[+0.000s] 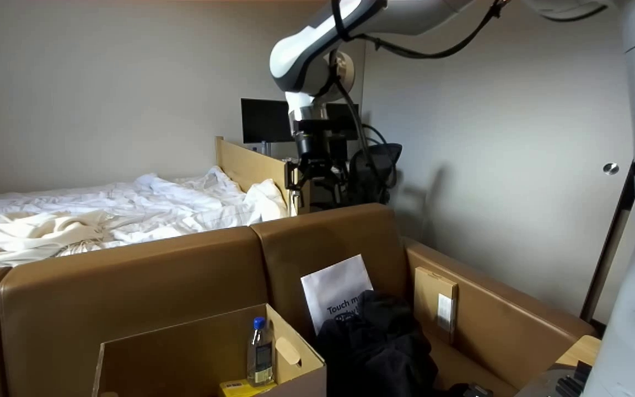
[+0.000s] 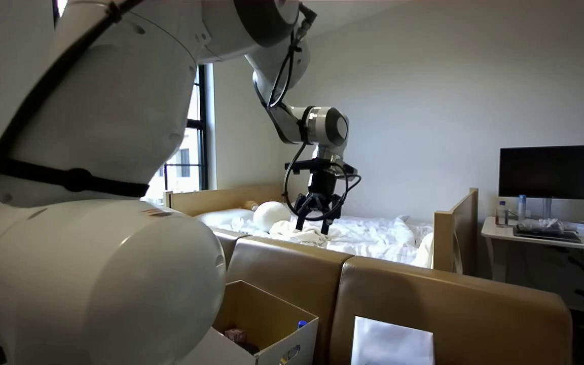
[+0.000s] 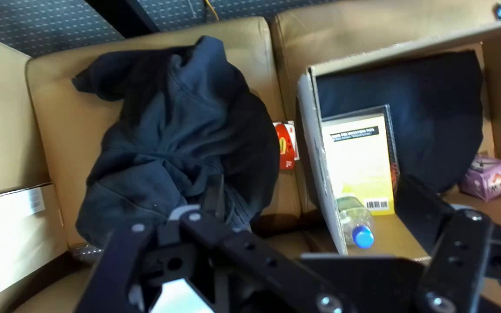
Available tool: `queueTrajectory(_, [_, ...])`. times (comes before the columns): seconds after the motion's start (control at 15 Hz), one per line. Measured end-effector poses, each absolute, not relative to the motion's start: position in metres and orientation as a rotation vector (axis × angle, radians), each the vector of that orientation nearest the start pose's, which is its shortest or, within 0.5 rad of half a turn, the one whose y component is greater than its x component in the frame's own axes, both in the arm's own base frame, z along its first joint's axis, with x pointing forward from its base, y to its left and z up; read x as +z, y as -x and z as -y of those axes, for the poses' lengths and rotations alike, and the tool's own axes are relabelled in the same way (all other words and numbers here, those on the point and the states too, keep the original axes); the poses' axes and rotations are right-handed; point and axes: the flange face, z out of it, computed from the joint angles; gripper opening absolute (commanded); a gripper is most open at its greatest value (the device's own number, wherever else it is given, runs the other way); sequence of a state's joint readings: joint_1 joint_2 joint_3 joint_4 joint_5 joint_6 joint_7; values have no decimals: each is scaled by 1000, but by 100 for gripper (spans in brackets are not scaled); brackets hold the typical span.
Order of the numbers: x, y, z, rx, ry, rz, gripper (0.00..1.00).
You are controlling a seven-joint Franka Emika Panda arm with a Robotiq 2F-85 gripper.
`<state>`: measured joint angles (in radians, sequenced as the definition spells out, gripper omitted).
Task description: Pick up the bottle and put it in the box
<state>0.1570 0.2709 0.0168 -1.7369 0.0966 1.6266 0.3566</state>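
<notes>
The clear bottle (image 1: 261, 358) with its blue cap stands upright inside the brown cardboard box (image 1: 185, 342), near a side wall. Its base is at a yellow item (image 1: 240, 389). In an exterior view only the blue cap (image 2: 302, 324) shows above the box rim (image 2: 287, 338). In the wrist view the bottle (image 3: 357, 219) is seen from above, beside the box wall (image 3: 320, 165). My gripper (image 1: 317, 196) is open and empty, over the sofa and well apart from the bottle. Its spread fingers also show in an exterior view (image 2: 312, 228) and the wrist view (image 3: 313, 195).
A dark garment (image 3: 181, 130) and a red packet (image 3: 286, 145) lie on the sofa seat beside the box. A white paper (image 1: 337, 292) leans on the sofa back (image 1: 328, 237). A cardboard piece (image 1: 435, 303) leans on the armrest. A pink carton (image 3: 487, 177) is inside the box.
</notes>
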Motion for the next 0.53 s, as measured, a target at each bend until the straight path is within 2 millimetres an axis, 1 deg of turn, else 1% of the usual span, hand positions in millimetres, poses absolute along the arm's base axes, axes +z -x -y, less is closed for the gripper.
queueTrajectory(0.13, [416, -556, -87, 592, 3122, -326, 100])
queueTrajectory(0.2, [422, -547, -81, 585, 3130, -333, 100])
queueTrajectory(0.33, [425, -538, -79, 585, 3132, -334, 100])
queueTrajectory(0.53, [421, -536, -80, 597, 3133, -331, 100])
